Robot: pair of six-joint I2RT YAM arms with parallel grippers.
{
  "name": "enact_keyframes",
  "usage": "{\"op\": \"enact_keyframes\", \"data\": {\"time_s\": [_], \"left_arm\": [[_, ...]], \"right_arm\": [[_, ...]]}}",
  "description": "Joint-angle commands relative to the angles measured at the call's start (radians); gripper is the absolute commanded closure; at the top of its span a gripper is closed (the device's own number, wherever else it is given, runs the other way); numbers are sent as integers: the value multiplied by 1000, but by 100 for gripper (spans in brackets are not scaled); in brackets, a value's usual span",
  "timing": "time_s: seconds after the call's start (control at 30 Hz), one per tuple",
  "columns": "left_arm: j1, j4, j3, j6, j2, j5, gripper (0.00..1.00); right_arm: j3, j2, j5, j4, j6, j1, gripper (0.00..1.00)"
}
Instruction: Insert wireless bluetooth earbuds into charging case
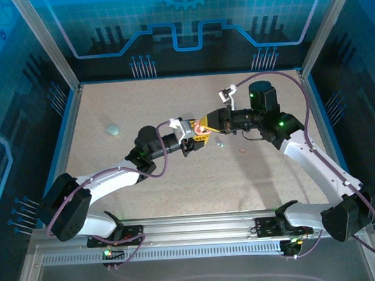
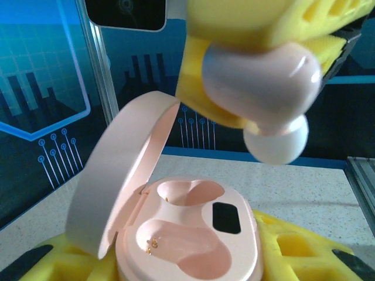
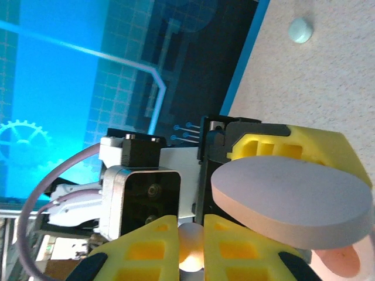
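Observation:
My left gripper [image 1: 192,141] is shut on the base of an open pink charging case [image 2: 193,234], held above the middle of the table. The case's lid [image 2: 123,181] stands up on the left, and both of its sockets are empty. A pinkish-white earbud [image 2: 258,82] hangs just above the case, pinched between the yellow fingers [image 2: 246,23] of my right gripper [image 3: 190,252], which is shut on it. From the right wrist the earbud [image 3: 190,246] shows between the pads, with the lid [image 3: 293,199] right beside it. Two tiny earbuds [image 1: 219,145] [image 1: 242,149] lie on the table under the grippers.
A pale blue oval case [image 1: 113,130] lies on the speckled table [image 1: 178,198] at the left; it is also in the right wrist view [image 3: 301,29]. Blue walls and metal posts [image 1: 48,41] fence the table. Both arms meet at the table's centre.

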Motion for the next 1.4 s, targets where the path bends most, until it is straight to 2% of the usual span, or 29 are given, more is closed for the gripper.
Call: {"op": "enact_keyframes", "data": {"time_s": [0.0,0.27,0.6,0.97,1.2,1.37], "left_arm": [[-10,59,51,0,4,21,68],[-10,61,53,-6,5,18,68],[-11,62,50,-9,6,13,68],[-14,62,56,-27,15,6,68],[-17,62,56,-28,13,7,68],[-18,65,63,-39,11,6,68]], "right_arm": [[18,26,76,-87,-57,32,86],[26,58,112,-86,-70,67,86],[5,-2,253,-78,-96,72,86],[-54,-13,253,27,-27,75,86],[-97,-36,325,106,5,82,87],[-92,-32,345,60,-46,96,86]]}}
